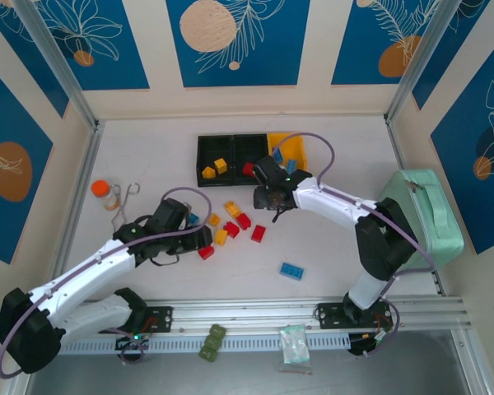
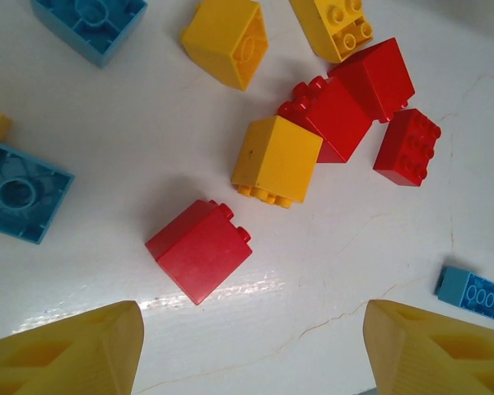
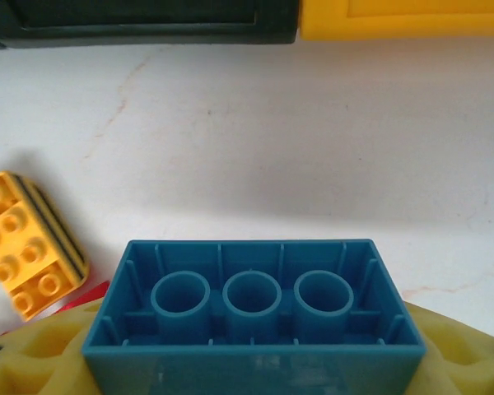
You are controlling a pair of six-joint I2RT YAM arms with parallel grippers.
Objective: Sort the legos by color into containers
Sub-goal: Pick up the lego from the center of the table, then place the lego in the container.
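The left gripper [image 2: 247,350] is spread wide, a red lego [image 2: 199,249] just ahead of its fingertips; the right gripper [image 3: 255,370] clamps a blue lego [image 3: 253,309], hollow side toward the camera, black bin [image 3: 140,20] and yellow bin [image 3: 403,18] beyond it

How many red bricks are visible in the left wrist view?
4. One red brick lies alone at the centre; a studded one, one behind it and one at right cluster above. More may lie outside this view.
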